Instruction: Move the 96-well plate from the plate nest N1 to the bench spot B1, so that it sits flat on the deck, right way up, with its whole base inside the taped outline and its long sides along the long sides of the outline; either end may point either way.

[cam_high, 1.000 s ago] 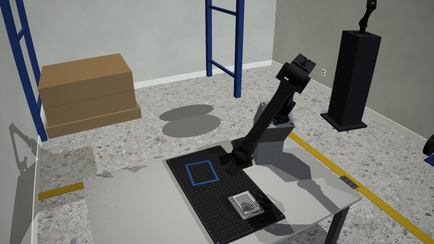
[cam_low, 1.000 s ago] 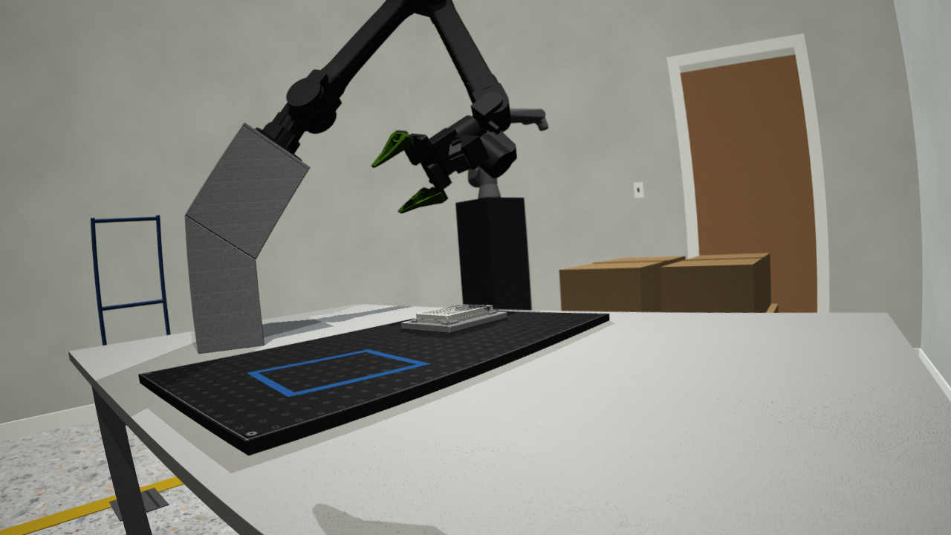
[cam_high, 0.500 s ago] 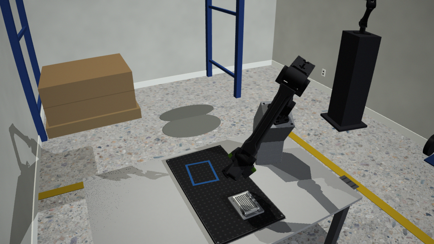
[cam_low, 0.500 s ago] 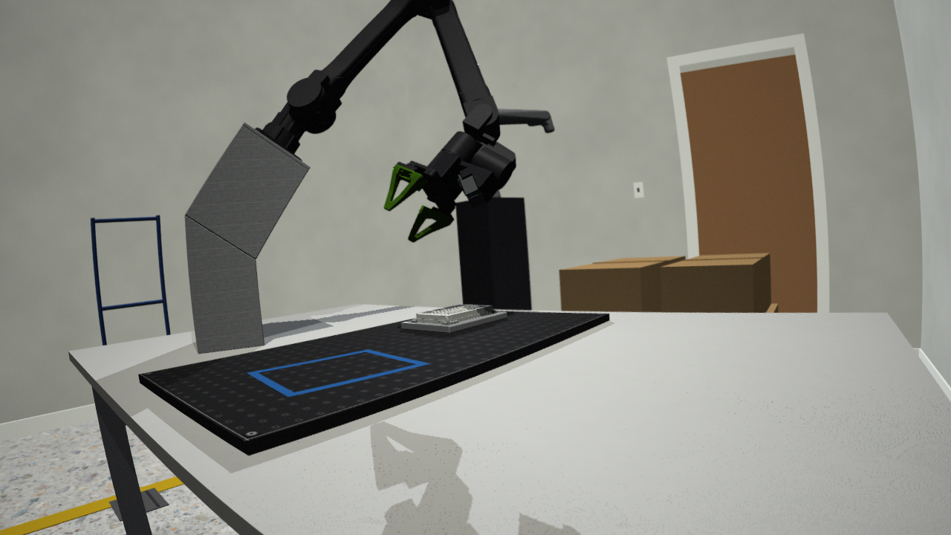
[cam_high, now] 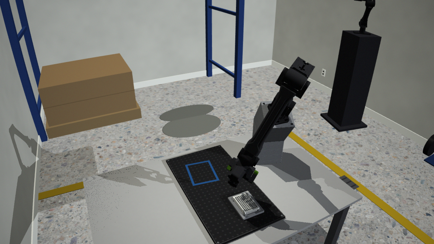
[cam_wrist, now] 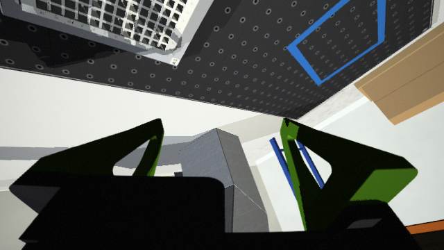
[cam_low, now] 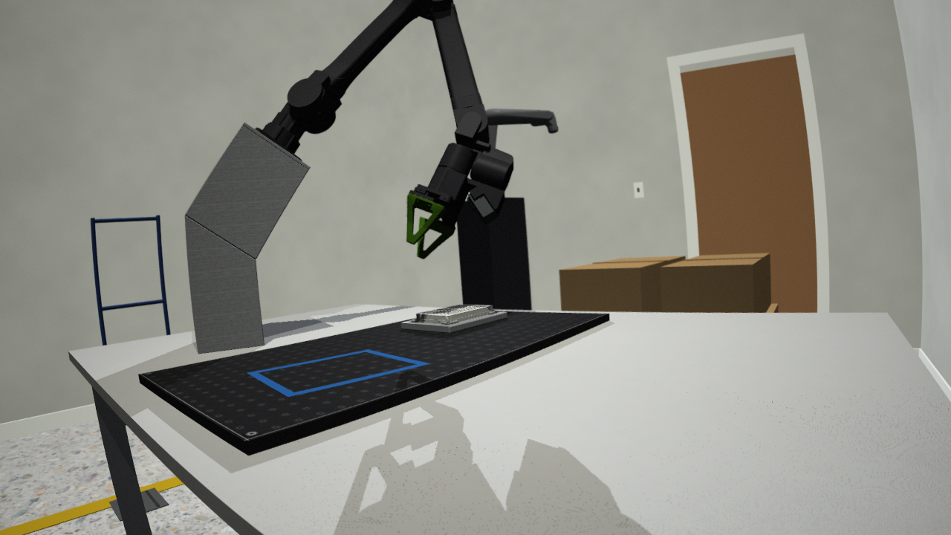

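The white 96-well plate [cam_high: 245, 202] sits flat in its grey nest at the near right end of the black perforated deck. It also shows in the exterior view [cam_low: 454, 312] and at the top left of the wrist view [cam_wrist: 118, 21]. The blue taped outline [cam_high: 201, 172] lies empty on the deck's far part; it also shows in the exterior view [cam_low: 337, 371] and the wrist view [cam_wrist: 341, 42]. My gripper [cam_low: 425, 229] with green fingers is open and empty. It hangs well above the deck, between the outline and the plate, fingers pointing down [cam_wrist: 222, 128].
The arm's grey pedestal [cam_high: 271, 133] stands at the table's far right edge, beside the deck. Cardboard boxes [cam_high: 86, 92], blue ladder frames [cam_high: 222, 45] and a black column [cam_high: 353, 78] stand on the floor away from the table.
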